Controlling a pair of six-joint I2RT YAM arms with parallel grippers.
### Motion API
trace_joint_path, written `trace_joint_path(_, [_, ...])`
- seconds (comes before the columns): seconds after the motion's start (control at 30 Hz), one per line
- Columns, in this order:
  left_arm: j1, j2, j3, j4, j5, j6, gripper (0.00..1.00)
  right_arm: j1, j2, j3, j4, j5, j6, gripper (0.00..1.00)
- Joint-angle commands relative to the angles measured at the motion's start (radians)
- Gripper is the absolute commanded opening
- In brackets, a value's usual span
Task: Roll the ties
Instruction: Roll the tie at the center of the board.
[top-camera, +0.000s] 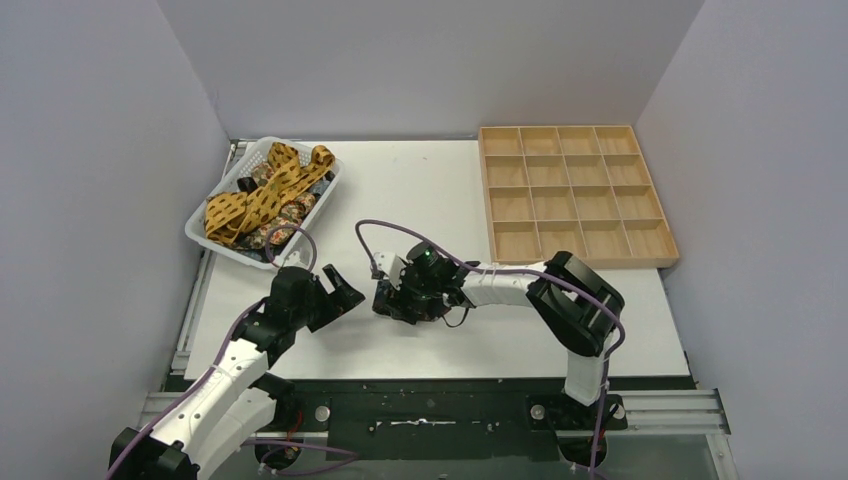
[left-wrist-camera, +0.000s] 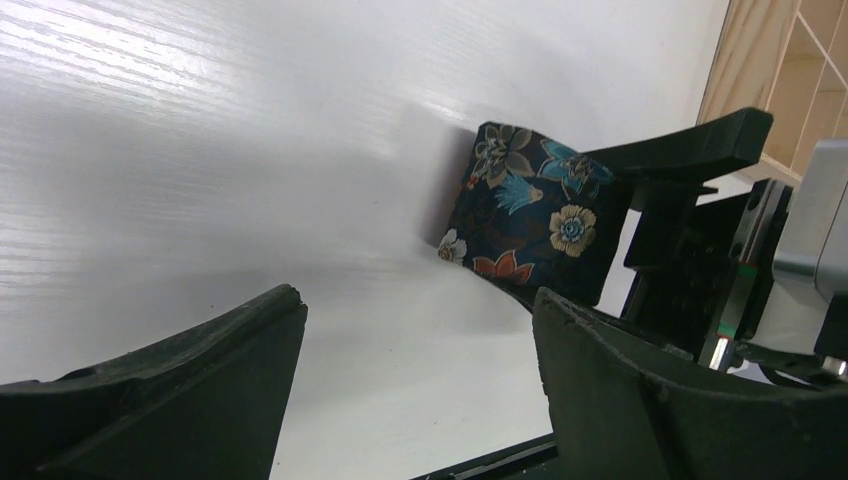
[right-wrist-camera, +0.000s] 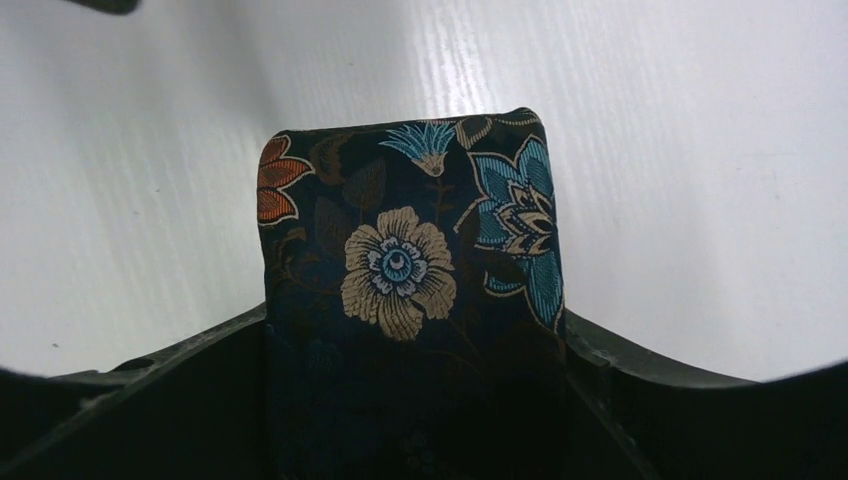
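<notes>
A rolled dark navy floral tie (right-wrist-camera: 410, 260) stands on the white table, and my right gripper (right-wrist-camera: 415, 320) is closing on it, one finger at each side. The left wrist view shows the same tie (left-wrist-camera: 530, 215) in the right gripper's black fingers (left-wrist-camera: 690, 150). From above, the right gripper (top-camera: 388, 300) covers the roll at the table's middle. My left gripper (top-camera: 340, 290) is open just left of it, and in its own view the left gripper (left-wrist-camera: 418, 300) has only bare table between its fingers. More ties, mustard-yellow (top-camera: 250, 205) and dark floral (top-camera: 290, 212), lie heaped in the basket.
The white basket (top-camera: 200, 228) stands at the far left of the table. A wooden tray of square compartments (top-camera: 570, 195) lies at the far right. Purple cables (top-camera: 375, 228) loop above both arms. Grey walls close in the left, right and back.
</notes>
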Motion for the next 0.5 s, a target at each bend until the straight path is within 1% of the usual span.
trace_joint_path(0.0, [0.009,0.003,0.004,0.045,0.021,0.013,0.81,0.047,-0.068,-0.070,0.031,0.019,0.085,0.63])
trace_joint_path(0.1, [0.010,0.014,0.005,0.052,0.027,0.016,0.81,0.077,-0.098,-0.106,0.069,0.051,0.119,0.61])
trace_joint_path(0.13, [0.011,0.017,0.006,0.055,0.032,0.017,0.81,0.089,-0.102,-0.112,0.071,0.055,0.122,0.59])
trace_joint_path(0.2, [0.011,0.024,0.007,0.058,0.039,0.017,0.81,0.106,-0.103,-0.110,0.062,0.068,0.123,0.59])
trace_joint_path(0.3, [0.011,0.028,0.007,0.060,0.044,0.019,0.81,0.119,-0.091,-0.090,0.033,0.080,0.128,0.56])
trace_joint_path(0.33, [0.011,0.029,0.007,0.060,0.047,0.020,0.81,0.121,-0.084,-0.076,0.016,0.083,0.129,0.59])
trace_joint_path(0.37, [0.011,0.031,0.006,0.061,0.049,0.020,0.81,0.123,-0.081,-0.064,0.002,0.087,0.126,0.64])
trace_joint_path(0.4, [0.011,0.031,0.006,0.060,0.051,0.020,0.81,0.127,-0.082,-0.055,-0.006,0.091,0.122,0.75])
trace_joint_path(0.43, [0.012,0.029,0.006,0.060,0.052,0.022,0.81,0.127,-0.087,-0.054,-0.008,0.096,0.117,0.82])
trace_joint_path(0.47, [0.011,0.027,0.006,0.060,0.054,0.022,0.81,0.127,-0.096,-0.055,-0.007,0.097,0.113,0.84])
